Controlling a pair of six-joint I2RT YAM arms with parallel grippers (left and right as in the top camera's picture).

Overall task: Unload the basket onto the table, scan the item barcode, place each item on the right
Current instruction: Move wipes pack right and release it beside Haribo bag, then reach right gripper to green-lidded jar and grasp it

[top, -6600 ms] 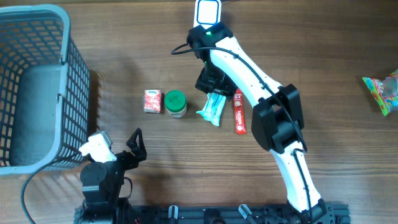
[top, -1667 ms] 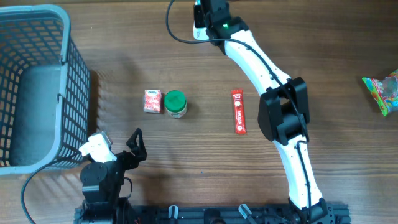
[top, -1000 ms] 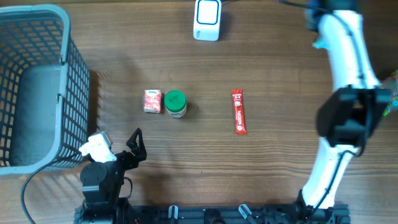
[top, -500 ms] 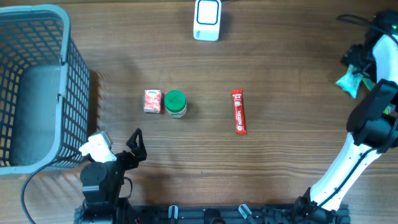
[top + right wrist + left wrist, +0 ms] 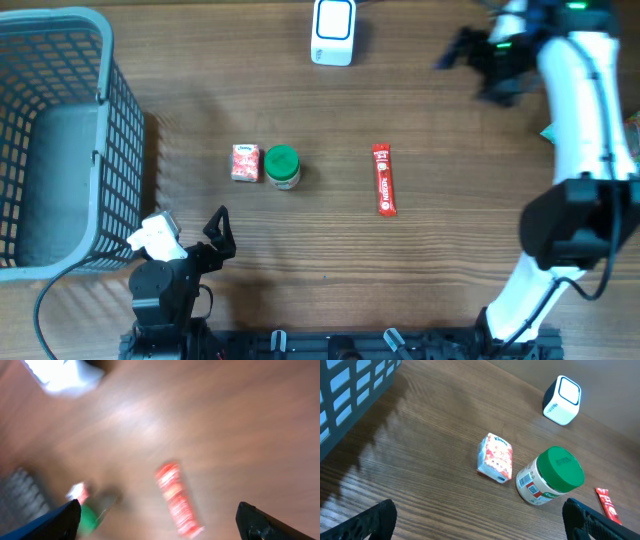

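My right gripper [image 5: 472, 65] is empty, its jaws spread wide, hovering right of the white barcode scanner [image 5: 332, 20]. The likeliest next item is the red stick sachet [image 5: 384, 179]. It lies flat on the wooden table [image 5: 450, 250], below and left of those fingers in the overhead view, with its long axis running toward and away from the robot's base. The right arm looks the better placed for it. The left gripper [image 5: 479, 515] is parked near the mesh basket [image 5: 60, 140], also open and empty.

I count one scanner, one basket, one sachet, one green-lidded jar [image 5: 282, 167] and one tissue pack [image 5: 245, 162]. The right wrist view is smeared, so I can't confirm more items at the right edge.
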